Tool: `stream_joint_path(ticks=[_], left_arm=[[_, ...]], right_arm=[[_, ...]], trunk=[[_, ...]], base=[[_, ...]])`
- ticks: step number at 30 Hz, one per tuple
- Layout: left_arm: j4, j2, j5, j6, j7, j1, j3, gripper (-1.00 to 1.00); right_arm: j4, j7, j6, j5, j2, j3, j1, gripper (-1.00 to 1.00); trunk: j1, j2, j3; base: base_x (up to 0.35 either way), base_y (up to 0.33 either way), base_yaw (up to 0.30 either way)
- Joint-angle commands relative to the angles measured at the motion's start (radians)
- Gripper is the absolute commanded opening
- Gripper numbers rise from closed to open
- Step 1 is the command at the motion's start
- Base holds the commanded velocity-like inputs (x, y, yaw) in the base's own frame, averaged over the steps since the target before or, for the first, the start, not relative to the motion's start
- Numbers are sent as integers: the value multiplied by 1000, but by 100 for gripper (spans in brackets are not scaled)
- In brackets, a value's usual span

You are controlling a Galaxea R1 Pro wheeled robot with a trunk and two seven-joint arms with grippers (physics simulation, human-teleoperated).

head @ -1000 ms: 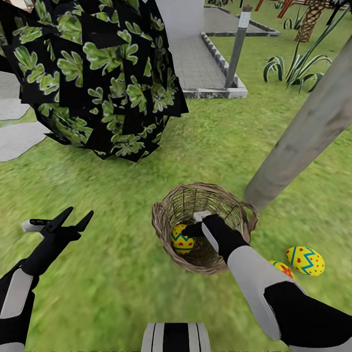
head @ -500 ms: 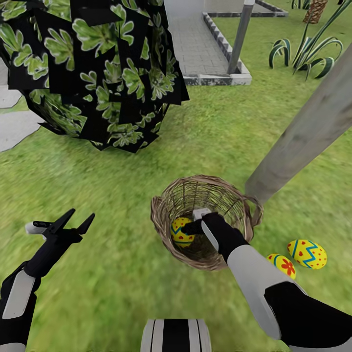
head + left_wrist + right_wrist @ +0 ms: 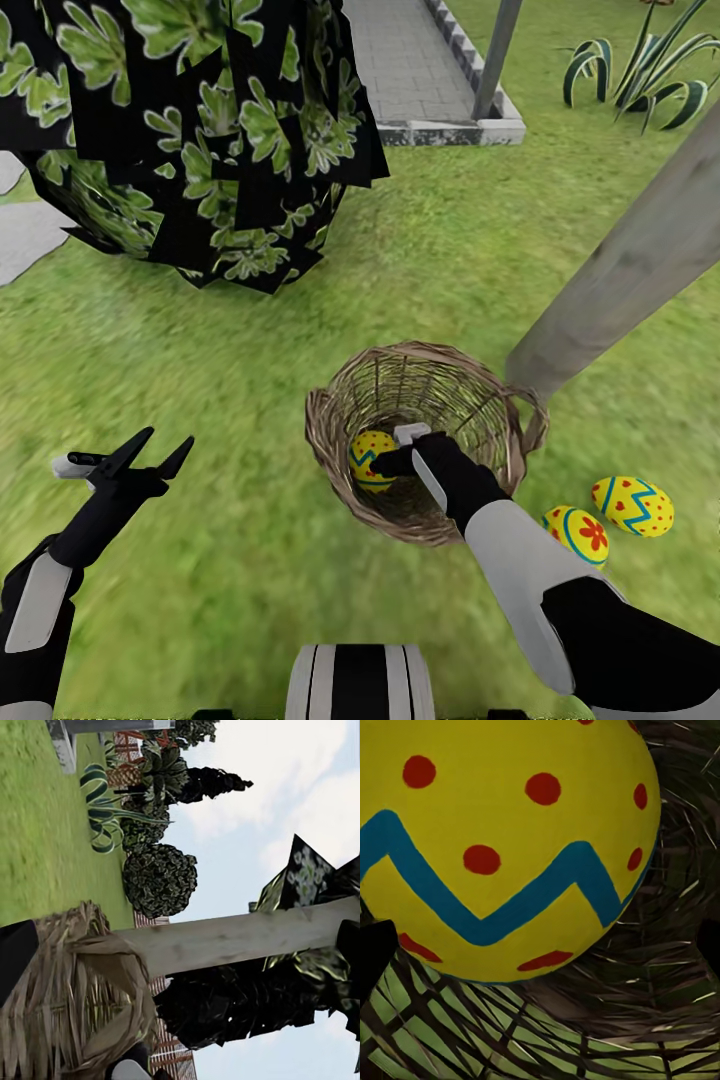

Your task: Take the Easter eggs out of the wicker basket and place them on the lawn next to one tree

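— Status of basket and contents?

— Wicker basket (image 3: 425,440) upright on the lawn (image 3: 250,560), close against the base of the pale tree trunk (image 3: 620,275). One dotted egg (image 3: 368,458) inside, against the basket's left inner wall. Seen close up in the right wrist view (image 3: 502,847): yellow, blue zigzag band, red dots, resting on the weave.

— Other eggs?

— Flower egg (image 3: 577,533) and zigzag egg (image 3: 632,505) out on the grass, just right of the basket, side by side, near the foot of the same trunk. Whether touching each other: cannot tell.

— Right gripper?

— Right gripper (image 3: 392,462) reached down over the rim into the basket, tip right at the dotted egg. Dark finger edges visible at either side of the egg in the wrist view. Closed on it or merely around it: cannot tell.

— Left gripper?

— Left gripper (image 3: 150,455) held above bare grass, well left of the basket, fingers spread wide, nothing between them. Basket weave (image 3: 67,997) and trunk (image 3: 225,941) visible in its wrist view.

— Surroundings?

— Black-and-green leafy bush (image 3: 200,130) beyond the basket toward the lawn's far left. Grey paving (image 3: 410,60) with a kerb and a post (image 3: 495,60) at the lawn's far edge; striped spiky plant (image 3: 640,75) toward the far right corner.
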State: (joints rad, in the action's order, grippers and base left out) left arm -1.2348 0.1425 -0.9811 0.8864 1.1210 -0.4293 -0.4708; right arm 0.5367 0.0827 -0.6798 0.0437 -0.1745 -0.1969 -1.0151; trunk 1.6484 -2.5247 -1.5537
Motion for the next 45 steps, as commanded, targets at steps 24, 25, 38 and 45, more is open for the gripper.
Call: stream_joint_path(ticks=[24, 25, 38, 45], left_arm=[[2, -13, -4, 5, 3, 0, -2, 100], [2, -13, -4, 5, 3, 0, -2, 100], [2, -14, -4, 5, 3, 0, -2, 100], [2, -14, -4, 5, 3, 0, -2, 100]], right_arm=[[75, 0, -4, 10, 0, 0, 1, 100], [75, 0, -4, 10, 0, 1, 1, 100], [75, -2, -4, 11, 0, 1, 1, 100], [72, -1, -7, 13, 0, 0, 1, 100]], trunk=[[2, -1, -16], [2, -1, -16], [4, -3, -39], [6, -4, -55]], base=[[35, 22, 0], [2, 1, 0], [0, 0, 0], [0, 0, 0]])
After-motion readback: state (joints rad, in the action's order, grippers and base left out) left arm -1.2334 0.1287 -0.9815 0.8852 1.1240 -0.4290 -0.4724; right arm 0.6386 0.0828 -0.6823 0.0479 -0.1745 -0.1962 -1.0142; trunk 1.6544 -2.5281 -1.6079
